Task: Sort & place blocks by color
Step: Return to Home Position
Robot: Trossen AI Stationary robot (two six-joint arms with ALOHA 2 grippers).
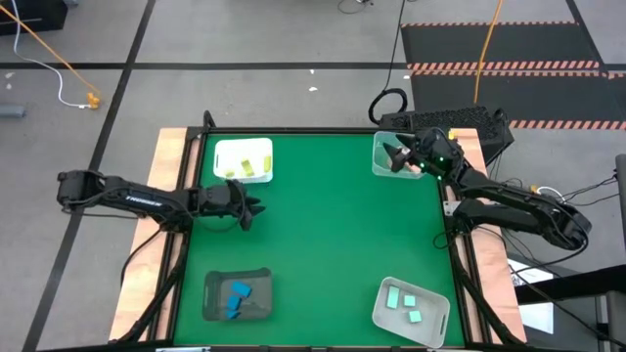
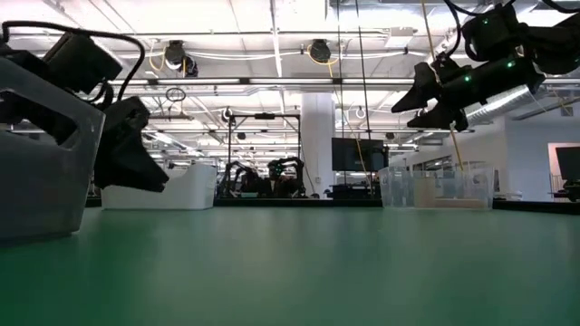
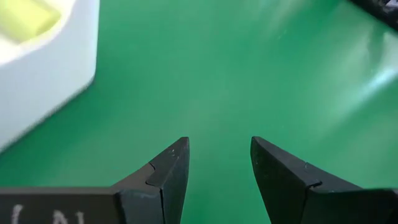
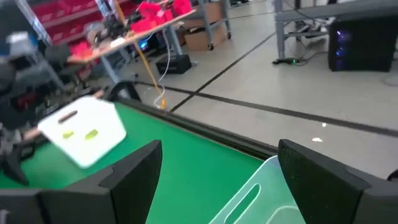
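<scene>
Lime blocks [image 1: 256, 166] lie in a white tray [image 1: 228, 152] at the far left. Blue blocks [image 1: 237, 296] lie in a dark tray [image 1: 211, 303] at the near left, and mint blocks [image 1: 406, 303] in a pale tray [image 1: 383, 315] at the near right. My left gripper [image 1: 252, 208] stands open low over the bare green table, just nearer than the white tray [image 3: 43, 74], with nothing between its fingers [image 3: 219, 146]. My right gripper [image 1: 396, 156] hangs open above a clear tray [image 1: 380, 147] at the far right, holding nothing [image 4: 217, 149].
The green table top [image 1: 323, 244] lies bare in the middle between the four trays. A raised dark frame [image 1: 293, 130] runs along the table's edges. In the low view the dark tray [image 2: 45, 163] stands close at the left and the clear tray [image 2: 439, 186] farther off.
</scene>
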